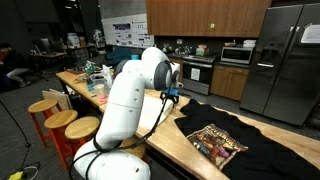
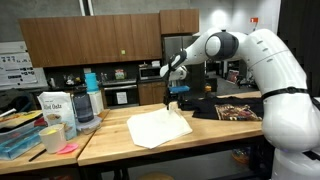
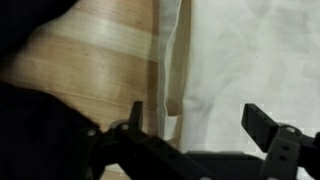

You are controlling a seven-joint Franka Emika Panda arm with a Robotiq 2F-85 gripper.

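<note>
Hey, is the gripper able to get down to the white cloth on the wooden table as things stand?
Probably yes. The gripper hangs open above the edge of the white cloth, with nothing between them; the black T-shirt lies off to one side.

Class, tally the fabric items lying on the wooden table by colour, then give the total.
White: 1, the cloth, lying below the open gripper
Black: 1, the printed T-shirt
Total: 2
</note>
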